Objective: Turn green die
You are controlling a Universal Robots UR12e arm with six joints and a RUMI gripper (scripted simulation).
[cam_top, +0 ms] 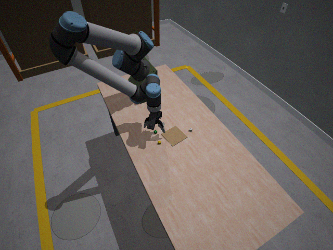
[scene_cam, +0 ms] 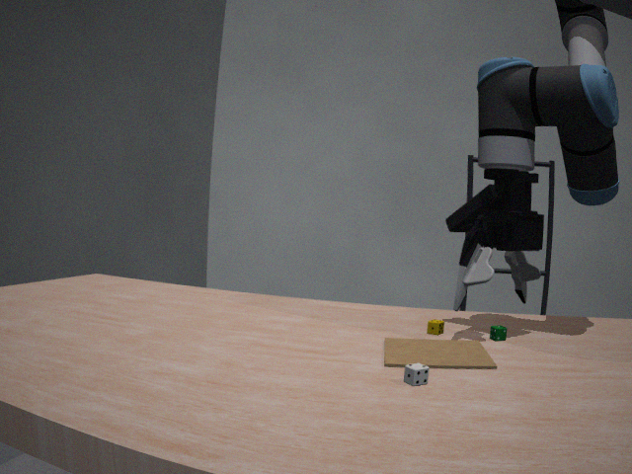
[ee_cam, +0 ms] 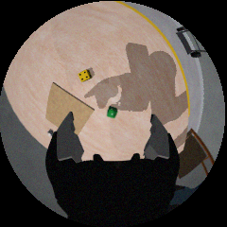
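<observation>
Your gripper [scene_cam: 492,290] hanging above the table [scene_cam: 203,356], fingers fully spread, gripping nothing; green die [scene_cam: 498,332] directly beneath, off the mat [scene_cam: 438,353], beside it; yellow die [scene_cam: 434,327], white die [scene_cam: 416,374] nearby

Light wood table top [scene_cam: 203,356] carries a thin tan square mat [scene_cam: 438,353], lying flat. Green die [scene_cam: 498,332] sits just beside mat's far edge, yellow die [scene_cam: 434,326] nr it, white die [scene_cam: 416,373] just off mat's near edge. All dice apart.
</observation>
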